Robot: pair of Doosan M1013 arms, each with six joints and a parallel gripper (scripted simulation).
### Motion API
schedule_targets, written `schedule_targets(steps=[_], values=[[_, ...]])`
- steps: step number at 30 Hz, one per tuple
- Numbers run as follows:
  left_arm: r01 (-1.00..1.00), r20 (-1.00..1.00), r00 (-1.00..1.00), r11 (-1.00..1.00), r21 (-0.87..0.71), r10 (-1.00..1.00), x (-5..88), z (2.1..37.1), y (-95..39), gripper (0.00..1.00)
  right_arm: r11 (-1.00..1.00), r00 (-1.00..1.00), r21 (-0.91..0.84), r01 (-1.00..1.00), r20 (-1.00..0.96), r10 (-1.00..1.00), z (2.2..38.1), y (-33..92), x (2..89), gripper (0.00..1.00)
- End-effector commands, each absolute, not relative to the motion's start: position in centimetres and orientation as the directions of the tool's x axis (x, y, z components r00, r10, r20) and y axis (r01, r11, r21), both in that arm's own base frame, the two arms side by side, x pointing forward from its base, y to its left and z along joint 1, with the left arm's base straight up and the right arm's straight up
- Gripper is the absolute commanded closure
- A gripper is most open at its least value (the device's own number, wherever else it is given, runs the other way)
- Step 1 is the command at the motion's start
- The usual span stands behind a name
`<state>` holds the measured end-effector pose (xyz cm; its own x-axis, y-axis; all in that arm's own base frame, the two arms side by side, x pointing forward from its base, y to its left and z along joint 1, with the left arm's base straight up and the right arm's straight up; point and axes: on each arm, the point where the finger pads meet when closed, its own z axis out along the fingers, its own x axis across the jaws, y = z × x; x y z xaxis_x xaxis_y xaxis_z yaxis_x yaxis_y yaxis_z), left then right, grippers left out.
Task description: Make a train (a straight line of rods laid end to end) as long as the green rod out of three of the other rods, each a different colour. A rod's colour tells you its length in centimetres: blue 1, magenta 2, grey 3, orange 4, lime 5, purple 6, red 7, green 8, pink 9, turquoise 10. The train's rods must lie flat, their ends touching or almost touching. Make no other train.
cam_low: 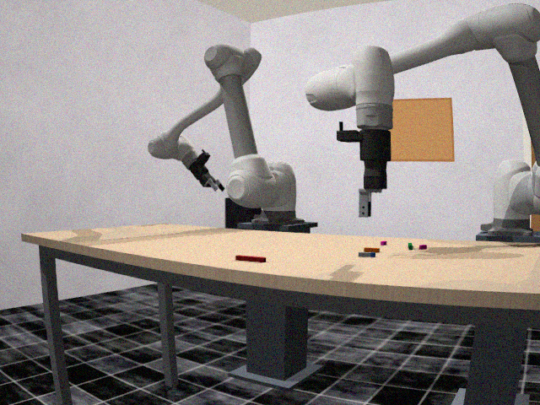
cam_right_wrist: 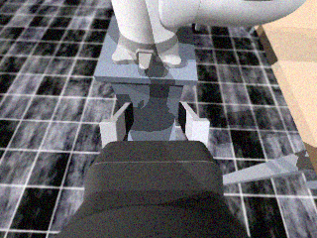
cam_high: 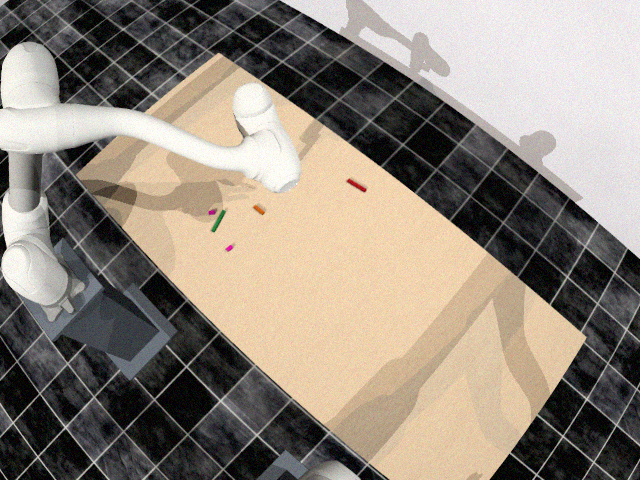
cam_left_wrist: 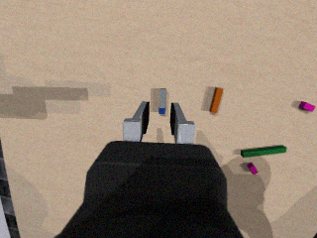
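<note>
Train Assembly: Grey and Blue Set, Orange Outstanding

Directions follow the exterior view. The room has pale walls (cam_high: 516, 77) (cam_low: 109, 87), one bearing an orange panel (cam_low: 423, 131), and a dark tiled floor (cam_high: 439, 134) (cam_low: 109, 348) (cam_right_wrist: 50, 99). The light wooden table (cam_high: 336, 289) (cam_low: 174, 261) (cam_left_wrist: 74, 40) (cam_right_wrist: 297, 40) has a curved near edge and carries arm shadows.

The left arm (cam_high: 196, 149) (cam_low: 375, 87) reaches in from the right. The left gripper (cam_low: 364, 215) (cam_left_wrist: 159, 111) hangs above the work with its fingers apart and nothing between them; this height presumably lets it travel without disturbing the rods. The right gripper (cam_low: 220, 188) (cam_right_wrist: 156, 111) is spread wide and empty at far left, away from the work.

The green rod (cam_high: 218, 221) (cam_low: 410, 245) (cam_left_wrist: 264, 151), the length reference, lies to the right. The red rod (cam_high: 356, 184) (cam_low: 251, 258) lies near left, likely surplus. The orange rod (cam_high: 258, 209) (cam_low: 371, 250) (cam_left_wrist: 216, 100) lies just beyond the grey rod (cam_low: 365, 254) (cam_left_wrist: 162, 98). The blue rod (cam_low: 373, 255) (cam_left_wrist: 161, 111) sits at the grey rod's right end, in line, touching or almost so. Adding orange to a free end should match green: 4 + 3 + 1 = 8. Two magenta rods (cam_high: 211, 212) (cam_low: 423, 246) (cam_left_wrist: 253, 169) should stay apart.
</note>
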<state>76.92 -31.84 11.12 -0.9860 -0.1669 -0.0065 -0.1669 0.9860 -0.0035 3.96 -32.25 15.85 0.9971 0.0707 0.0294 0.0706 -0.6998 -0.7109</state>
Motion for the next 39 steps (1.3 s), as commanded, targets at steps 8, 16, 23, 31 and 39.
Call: schedule_targets(steps=[8, 16, 23, 31, 39], values=[[-0.168, 0.002, -0.986, 0.986, 0.0, -0.168, 76.8, 11.4, -31.5, 0.0, -0.704, 0.997, -0.706, 0.072, 0.038, 0.064, 15.9, -32.2, 4.2, 0.0], [-0.168, 0.002, -0.986, 0.986, 0.0, -0.168, 76.8, 11.4, -31.5, 0.0, -0.704, 0.997, -0.706, 0.072, 0.038, 0.064, 15.9, -32.2, 4.2, 0.0], [-0.164, 0.002, -0.986, 0.986, 0.0, -0.164, 76.7, 11.4, -31.5, 0.0, -0.704, 0.997, -0.706, 0.072, 0.038, 0.064, 15.9, -32.2, 4.2, 0.0], [-0.022, 0.002, -1.0, 1.0, 0.0, -0.022, 75.8, 11.1, -32.1, 0.0, -0.704, 0.997, -0.706, 0.072, 0.038, 0.064, 15.9, -32.2, 4.2, 0.0], [0.226, -0.003, -0.974, 0.974, -0.004, 0.226, 74.7, 10.9, -32.8, 0.0, -0.704, 0.997, -0.706, 0.072, 0.038, 0.064, 15.9, -32.2, 4.2, 0.0]])
